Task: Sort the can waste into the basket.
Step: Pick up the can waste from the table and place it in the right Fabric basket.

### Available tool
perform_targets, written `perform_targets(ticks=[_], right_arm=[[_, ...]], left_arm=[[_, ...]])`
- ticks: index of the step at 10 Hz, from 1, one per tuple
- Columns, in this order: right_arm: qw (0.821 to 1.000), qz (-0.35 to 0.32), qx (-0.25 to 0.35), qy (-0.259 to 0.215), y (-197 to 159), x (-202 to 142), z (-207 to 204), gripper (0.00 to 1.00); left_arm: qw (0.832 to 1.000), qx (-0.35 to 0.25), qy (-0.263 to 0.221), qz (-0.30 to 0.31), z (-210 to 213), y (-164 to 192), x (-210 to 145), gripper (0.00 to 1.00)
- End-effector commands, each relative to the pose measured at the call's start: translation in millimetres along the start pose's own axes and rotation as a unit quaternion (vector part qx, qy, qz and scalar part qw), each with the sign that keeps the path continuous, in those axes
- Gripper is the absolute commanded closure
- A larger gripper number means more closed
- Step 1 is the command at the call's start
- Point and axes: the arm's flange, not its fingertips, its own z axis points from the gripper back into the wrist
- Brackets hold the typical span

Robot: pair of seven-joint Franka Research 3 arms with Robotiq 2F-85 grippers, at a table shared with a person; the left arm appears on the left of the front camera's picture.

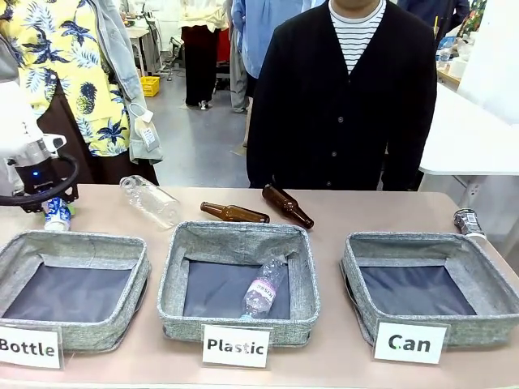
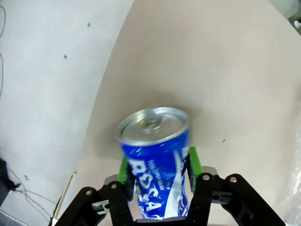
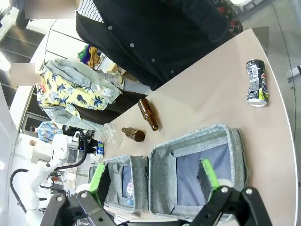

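left gripper point(image 2: 158, 165) is clamped on the blue can point(image 2: 151, 141), and what a grip: one of the green pads point(image 2: 123, 165) on each dented side, the can running up between the fingers with its silver top poking out past the fingertips over the tan table point(image 2: 225, 70). from the front, that's the far left of the table, just behind the far rim of the bottle basket point(image 1: 77, 239). i can't tell whether the can's base touches the tabletop. over at the far right, the dark silvery can point(image 1: 468, 222) lies on the table, just beside the far right corner of the can basket point(image 1: 405, 238) and outside it. a white "can" card point(image 1: 409, 342) stands at that basket's near side. right gripper point(image 3: 153, 174) has its jaws wide apart, looking down over the baskets from above.
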Motion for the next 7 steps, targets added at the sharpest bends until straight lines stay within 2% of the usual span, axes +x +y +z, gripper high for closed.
perform_targets(ticks=[1, 5, 7], right_arm=[[1.0, 0.012, 0.01, -0.009, -1.4, 2.7, -1.4, 0.0], [1.0, 0.012, 0.01, -0.009, -1.4, 2.7, -1.4, 0.0], [1.0, 0.012, 0.01, -0.009, -1.4, 2.7, -1.4, 0.0]], left_arm=[[1.0, 0.016, -0.002, 0.009, 3.6, 0.6, 1.0, 1.0], [1.0, -0.003, -0.001, -0.002, 13.0, 3.7, -2.9, 1.0], [0.997, -0.061, -0.037, -0.042, 65.6, 10.9, -22.5, 1.0]])
